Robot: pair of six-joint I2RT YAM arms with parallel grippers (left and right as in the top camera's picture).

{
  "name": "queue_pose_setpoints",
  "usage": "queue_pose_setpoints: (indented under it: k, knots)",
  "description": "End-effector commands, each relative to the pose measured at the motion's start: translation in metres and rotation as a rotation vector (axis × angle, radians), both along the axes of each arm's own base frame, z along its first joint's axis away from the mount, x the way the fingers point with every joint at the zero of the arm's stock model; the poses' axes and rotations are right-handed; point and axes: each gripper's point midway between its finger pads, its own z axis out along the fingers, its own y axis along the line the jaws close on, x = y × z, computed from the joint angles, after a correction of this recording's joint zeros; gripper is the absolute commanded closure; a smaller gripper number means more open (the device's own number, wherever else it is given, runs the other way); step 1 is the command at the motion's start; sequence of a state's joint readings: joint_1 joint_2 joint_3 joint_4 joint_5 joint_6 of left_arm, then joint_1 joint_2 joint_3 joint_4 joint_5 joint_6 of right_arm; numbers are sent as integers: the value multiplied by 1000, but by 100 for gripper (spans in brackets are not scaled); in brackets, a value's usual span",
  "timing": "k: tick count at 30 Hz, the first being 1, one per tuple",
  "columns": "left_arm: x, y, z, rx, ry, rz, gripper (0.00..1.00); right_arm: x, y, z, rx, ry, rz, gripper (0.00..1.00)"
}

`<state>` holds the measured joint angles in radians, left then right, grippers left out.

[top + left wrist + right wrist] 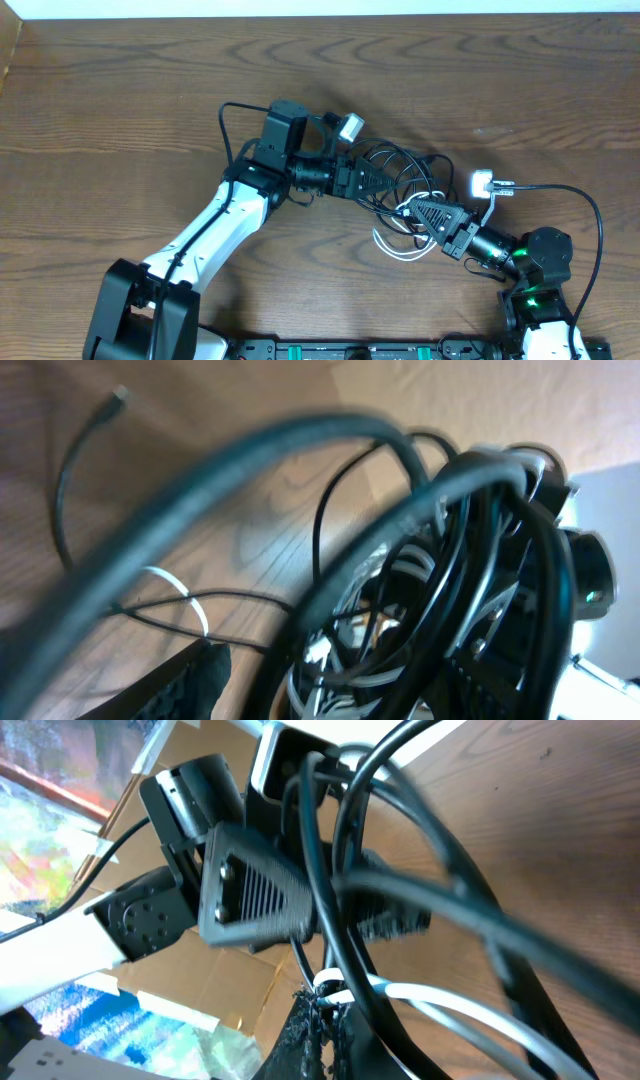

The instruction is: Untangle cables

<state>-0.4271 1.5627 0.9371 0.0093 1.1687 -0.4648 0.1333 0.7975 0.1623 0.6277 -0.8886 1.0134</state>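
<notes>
With the right claw (pixel 415 210) clenched on the cables (pixel 390 250) (left claw (pixel 380 181): open), move the left claw in to grip the loops.

Brown wood-grain table (pixel 120 100); perhaps cardboard (pixel 215 990) behind, blurred.

Glossy black cables (pixel 470 915) over a matt wood-grain table (pixel 120 100).
</notes>
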Motion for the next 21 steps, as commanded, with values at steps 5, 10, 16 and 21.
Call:
queue_pose_setpoints:
  k: [5,10,16,21]
  knots:
    - [-22,-14,2,7,-133,-109,37,11,-7,4,15,2,-74,99]
    - [-45,-31,2,-7,-219,-206,60,12,-9,4,19,8,-88,99]
    - [-35,-26,-30,170,-236,-123,92,12,-9,4,18,11,-87,99]
    - [-22,-3,-63,377,-195,-17,92,12,-9,2,16,21,-87,99]
